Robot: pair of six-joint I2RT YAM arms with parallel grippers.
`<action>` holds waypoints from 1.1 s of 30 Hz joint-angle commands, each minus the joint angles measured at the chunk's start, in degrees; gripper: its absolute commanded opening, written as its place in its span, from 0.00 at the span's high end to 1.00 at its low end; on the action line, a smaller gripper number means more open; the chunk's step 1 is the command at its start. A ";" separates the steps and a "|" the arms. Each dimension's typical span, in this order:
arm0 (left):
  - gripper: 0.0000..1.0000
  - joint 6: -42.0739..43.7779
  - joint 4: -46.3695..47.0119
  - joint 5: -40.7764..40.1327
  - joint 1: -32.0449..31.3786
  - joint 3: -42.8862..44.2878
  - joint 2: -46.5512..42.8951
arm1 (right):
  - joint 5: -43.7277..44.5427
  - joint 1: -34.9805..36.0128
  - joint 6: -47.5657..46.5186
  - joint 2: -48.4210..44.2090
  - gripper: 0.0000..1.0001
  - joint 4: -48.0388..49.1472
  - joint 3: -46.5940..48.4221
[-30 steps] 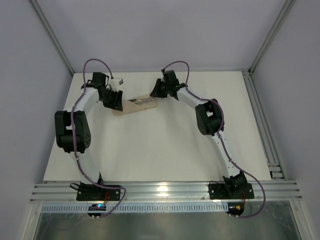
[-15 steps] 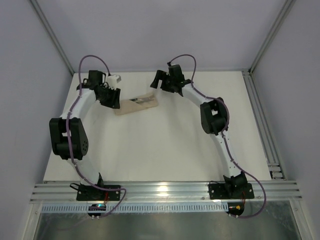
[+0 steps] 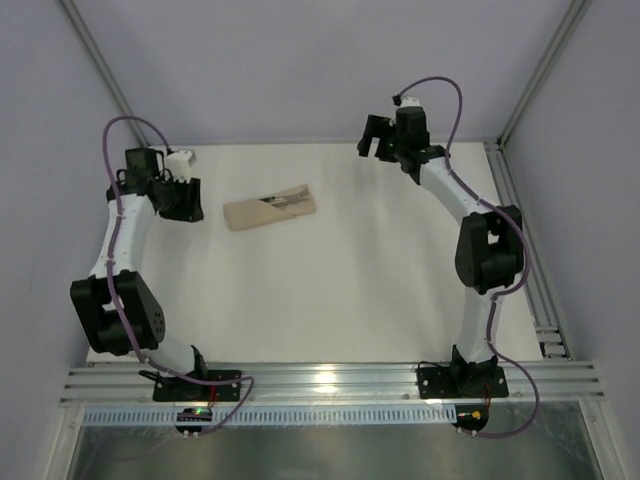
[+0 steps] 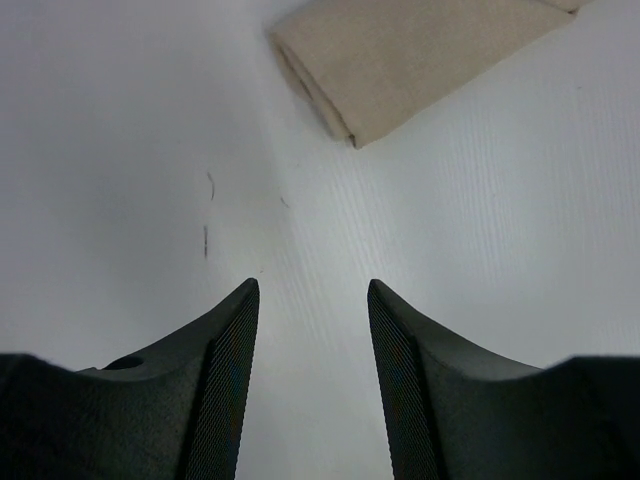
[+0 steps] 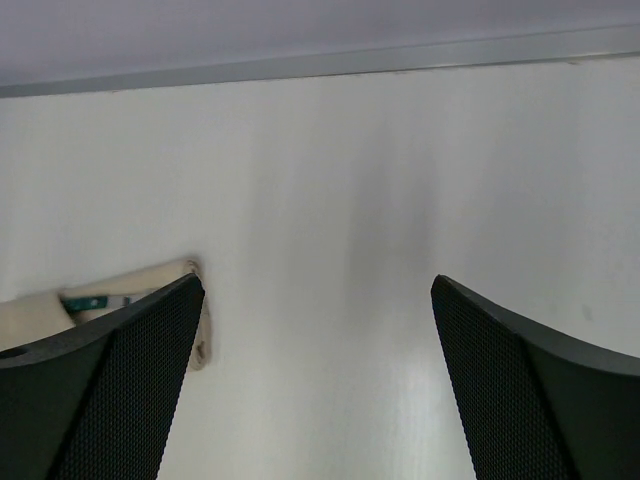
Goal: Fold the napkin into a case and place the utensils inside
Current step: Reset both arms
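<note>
The napkin lies folded as a narrow beige case (image 3: pixel 270 207) on the white table, slanting at the back centre-left. The utensils (image 3: pixel 282 200) sit inside it, a thin dark and silvery streak showing on top. My left gripper (image 3: pixel 186 204) hovers to the left of the case, open and empty. In the left wrist view, the case's end (image 4: pixel 400 60) lies well ahead of the left gripper (image 4: pixel 312 290). My right gripper (image 3: pixel 373 141) hangs at the back right, wide open. The right wrist view shows the case (image 5: pixel 40 312) and a teal handle (image 5: pixel 95 301) behind the left finger of the right gripper (image 5: pixel 318 285).
An aluminium rail (image 3: pixel 525 250) runs along the table's right side, and another (image 3: pixel 330 381) crosses the front by the arm bases. Grey walls close in the back and both sides. White tabletop (image 3: pixel 330 290) lies between the arms.
Both arms have drawn away from the case, the left one leftward and the right one up and to the right. The right gripper has opened wide. The case stays put.
</note>
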 commanded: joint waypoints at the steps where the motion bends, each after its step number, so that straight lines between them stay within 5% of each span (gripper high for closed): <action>1: 0.50 1.18 -1.32 -0.79 5.08 -3.33 -5.10 | 9.66 -4.43 -6.08 -10.70 0.01 -0.53 -10.44; 12: 0.47 4.35 0.43 -2.99 18.88 -17.92 -17.67 | 24.18 -11.57 -1.96 -34.45 0.01 3.95 -42.81; 21: 0.46 4.70 2.81 -3.78 22.42 -25.76 -21.81 | 24.36 -11.65 1.83 -43.25 0.01 8.69 -51.97; 33: 0.46 4.35 2.28 -2.02 22.59 -25.67 -21.98 | 22.60 -11.57 1.22 -40.71 0.01 10.80 -53.82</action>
